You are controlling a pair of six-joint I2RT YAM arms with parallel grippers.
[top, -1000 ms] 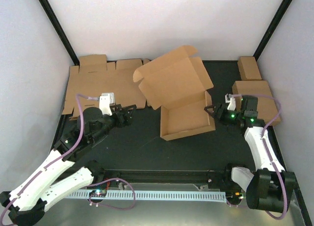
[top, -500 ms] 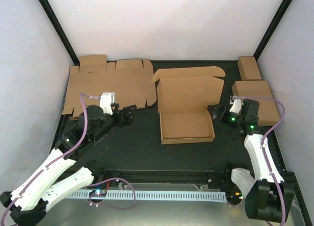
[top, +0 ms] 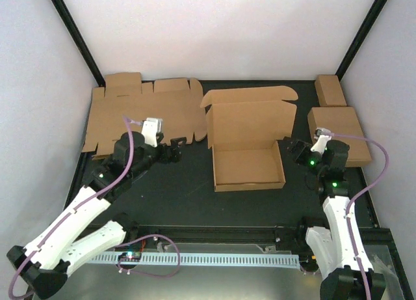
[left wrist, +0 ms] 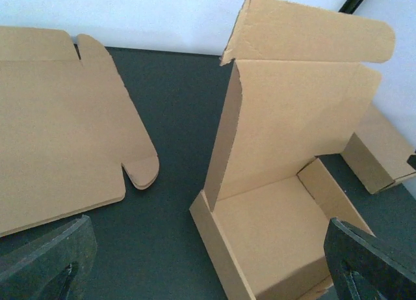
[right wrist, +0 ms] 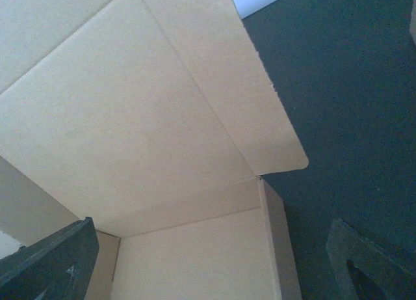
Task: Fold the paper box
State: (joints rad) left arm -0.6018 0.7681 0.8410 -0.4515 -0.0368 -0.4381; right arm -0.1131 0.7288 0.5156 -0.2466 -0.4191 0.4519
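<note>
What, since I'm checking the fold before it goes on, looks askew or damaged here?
Nothing stands out. The paper box sits square on the table, tray formed, its lid upright at the back with the end flap bent forward, no tears visible. The left gripper and right gripper are open, clear of it.

The top view looks steeply down from high above the near edge of the dark bench (top: 175,189), taking in all of it, with the paper box (top: 247,144) at centre. The left wrist view sits low to the left of the paper box and faces it from nearby. The right wrist view looks from the box's right side, so close that cardboard covers most of the frame. All three views share the box.
</note>
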